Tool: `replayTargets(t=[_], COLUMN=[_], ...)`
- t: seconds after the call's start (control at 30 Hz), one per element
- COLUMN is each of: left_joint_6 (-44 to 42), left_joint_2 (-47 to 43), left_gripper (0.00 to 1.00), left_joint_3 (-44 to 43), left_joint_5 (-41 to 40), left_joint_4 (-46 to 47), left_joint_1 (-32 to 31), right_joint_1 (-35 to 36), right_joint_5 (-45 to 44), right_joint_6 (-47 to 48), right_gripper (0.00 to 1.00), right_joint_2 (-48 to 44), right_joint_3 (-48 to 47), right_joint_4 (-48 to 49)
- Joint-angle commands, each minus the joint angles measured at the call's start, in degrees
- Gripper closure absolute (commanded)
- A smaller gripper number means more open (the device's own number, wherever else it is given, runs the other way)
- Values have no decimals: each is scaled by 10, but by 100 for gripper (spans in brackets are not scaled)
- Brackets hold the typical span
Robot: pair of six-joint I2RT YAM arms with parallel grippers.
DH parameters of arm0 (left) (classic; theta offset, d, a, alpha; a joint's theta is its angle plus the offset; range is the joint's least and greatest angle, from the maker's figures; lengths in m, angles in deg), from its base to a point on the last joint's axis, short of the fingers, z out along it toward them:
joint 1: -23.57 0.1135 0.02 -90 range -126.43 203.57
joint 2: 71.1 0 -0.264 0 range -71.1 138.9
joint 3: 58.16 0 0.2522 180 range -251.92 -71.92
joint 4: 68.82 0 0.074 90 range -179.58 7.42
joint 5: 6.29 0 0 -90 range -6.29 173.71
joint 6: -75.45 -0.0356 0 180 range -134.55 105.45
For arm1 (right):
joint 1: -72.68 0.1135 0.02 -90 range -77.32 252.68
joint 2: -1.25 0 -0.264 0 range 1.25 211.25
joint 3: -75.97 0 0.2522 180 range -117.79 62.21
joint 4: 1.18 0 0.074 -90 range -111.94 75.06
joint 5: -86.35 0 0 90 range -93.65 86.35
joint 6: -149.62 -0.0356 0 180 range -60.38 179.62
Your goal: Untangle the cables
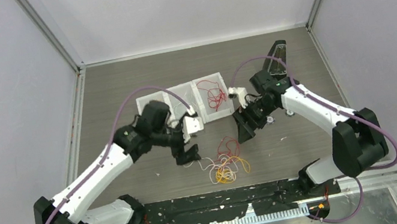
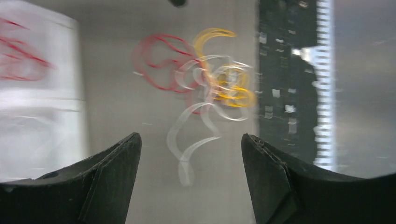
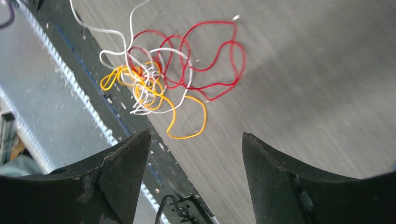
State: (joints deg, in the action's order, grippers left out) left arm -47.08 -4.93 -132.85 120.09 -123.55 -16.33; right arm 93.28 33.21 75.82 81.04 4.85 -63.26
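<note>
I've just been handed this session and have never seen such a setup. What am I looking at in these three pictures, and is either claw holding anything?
You see two white robot arms bolted at the near edge of a grey table, each ending in a black two-finger claw. The wide picture comes from a fixed camera above and behind them: the left gripper is on the left, the right gripper on the right. The other two pictures come from cameras on the wrists, so the dark wedges at the bottom are each claw's own fingers.

Between the arms, a tangle of thin red, white and yellow-orange cables lies on the table. Further back stands a row of white open bins; the rightmost holds loose red wire.

Both claws are open and hold nothing. The left wrist picture is blurred.
</note>
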Motion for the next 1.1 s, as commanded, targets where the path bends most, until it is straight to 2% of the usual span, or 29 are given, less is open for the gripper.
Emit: replayTargets(t=[0.0, 0.13, 0.23, 0.4, 0.53, 0.6, 0.67, 0.73, 0.77, 0.9, 0.97, 1.03, 1.07], left_joint_6=[295, 382, 373, 249, 64, -58, -138, -197, -215, -235, -240, -251, -256], left_joint_2=[-57, -60, -46, -22, -18, -20, -19, -18, -16, 11, 28, 48, 58], left_gripper=[21, 27, 27, 20, 23, 25, 23, 20, 19, 18, 21, 31, 42], left_joint_3=[141, 214, 237, 239, 220, 208, 203, 207, 212, 220, 218, 211, 208], left_joint_5=[13, -54, -104, -137, -148, -139, -131, -127, -133, -157, -161, -167, -177], left_joint_4=[187, 255, 275, 290, 262, 207, 167, 153, 159, 197, 207, 196, 187], left_joint_1=[-73, -102, -102, -118, -138, -144, -144, -148, -152, -158, -158, -158, -158], right_joint_1=[61, 112, 124, 139, 143, 143, 143, 143, 143, 142, 142, 140, 137], right_joint_5=[36, 25, 29, 53, 63, 67, 68, 71, 71, 67, 57, 45, 40], right_joint_6=[-14, -29, -38, -47, -42, -41, -41, -40, -40, -33, -30, -25, -23], right_gripper=[23, 23, 23, 28, 38, 44, 52, 64, 73, 92, 94, 95, 95], right_joint_2=[19, 51, 97, 182, 220, 226, 229, 232, 233, 230, 223, 214, 210], right_joint_3=[15, 15, 8, -6, -20, -22, -22, -23, -24, -28, -30, -32, -33], right_joint_4=[22, 57, 77, 85, 74, 71, 70, 70, 69, 61, 57, 53, 49])
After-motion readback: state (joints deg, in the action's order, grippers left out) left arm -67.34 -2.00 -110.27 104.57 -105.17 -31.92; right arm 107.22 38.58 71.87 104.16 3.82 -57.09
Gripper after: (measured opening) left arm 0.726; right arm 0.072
